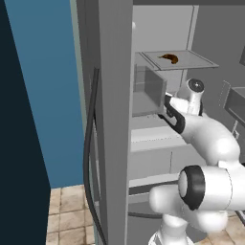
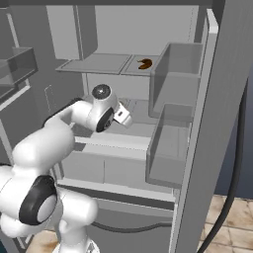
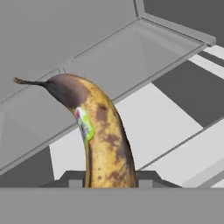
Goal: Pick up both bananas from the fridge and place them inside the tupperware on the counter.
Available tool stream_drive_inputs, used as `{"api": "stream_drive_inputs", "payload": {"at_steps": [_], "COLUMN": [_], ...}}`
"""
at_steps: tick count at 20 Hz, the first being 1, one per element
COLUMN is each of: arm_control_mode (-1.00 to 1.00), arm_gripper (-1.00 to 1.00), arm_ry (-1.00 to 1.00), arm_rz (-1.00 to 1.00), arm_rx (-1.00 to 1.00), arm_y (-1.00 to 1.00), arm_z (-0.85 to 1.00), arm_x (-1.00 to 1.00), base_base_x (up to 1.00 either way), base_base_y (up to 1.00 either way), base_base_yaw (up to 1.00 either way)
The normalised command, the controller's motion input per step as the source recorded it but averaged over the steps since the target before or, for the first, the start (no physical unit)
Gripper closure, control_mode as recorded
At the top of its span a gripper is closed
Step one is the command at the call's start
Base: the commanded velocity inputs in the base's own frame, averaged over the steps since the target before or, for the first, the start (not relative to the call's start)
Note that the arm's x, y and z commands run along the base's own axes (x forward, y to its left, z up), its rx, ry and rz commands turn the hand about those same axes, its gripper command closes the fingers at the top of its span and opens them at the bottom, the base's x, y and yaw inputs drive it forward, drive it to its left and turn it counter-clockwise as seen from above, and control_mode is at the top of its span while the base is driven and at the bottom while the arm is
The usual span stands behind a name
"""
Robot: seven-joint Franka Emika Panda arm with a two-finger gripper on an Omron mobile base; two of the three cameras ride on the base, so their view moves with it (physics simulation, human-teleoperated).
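Here the end effector (image 3: pixel 109 181) is pinching a banana (image 3: pixel 98 131), the fruit rising straight up from between the two dark fingertips in the hand view. The held banana is yellow with heavy brown mottling, a dark brown neck and a thin stem pointing to the left of that view, and it carries a small sticker (image 3: pixel 84 124) in green, white and red on its side. Behind it lie pale grey shelves and the clear walls of a bin.

In the base views the hand sits inside the open fridge (image 1: pixel 112 119), at the middle level, with the white arm (image 2: pixel 54 143) reaching in from below; the banana in its grip is too hidden there to make out. The end effector (image 2: pixel 124 116) is near a clear door bin (image 2: pixel 170 148) on the fridge's right side.

The second banana (image 2: pixel 145 63) lies on the upper shelf (image 2: pixel 99 64), well above the hand, curled and dark-patched, toward the right part of that shelf. It also shows in the left base view (image 1: pixel 169 58), resting untouched on the same shelf.
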Motion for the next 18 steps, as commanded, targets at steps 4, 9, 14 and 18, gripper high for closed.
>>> {"api": "stream_drive_inputs", "payload": {"at_steps": [4,9,14,18], "arm_control_mode": [-1.0,-1.0,-1.0,-1.0], "arm_gripper": [1.0,1.0,1.0,1.0], "arm_ry": [0.02,0.0,0.0,0.0], "arm_rz": [-0.01,-0.01,0.0,0.0], "arm_rx": [0.0,0.0,0.0,0.0], "arm_y": [0.0,0.0,0.0,0.0], "arm_z": [0.26,0.29,0.57,0.47], "arm_x": [-0.78,-0.92,-0.72,-0.76], "base_base_x": [0.0,0.0,0.0,0.0], "base_base_y": [0.0,0.0,0.0,0.0], "base_base_yaw": [0.0,0.0,0.0,0.0]}}
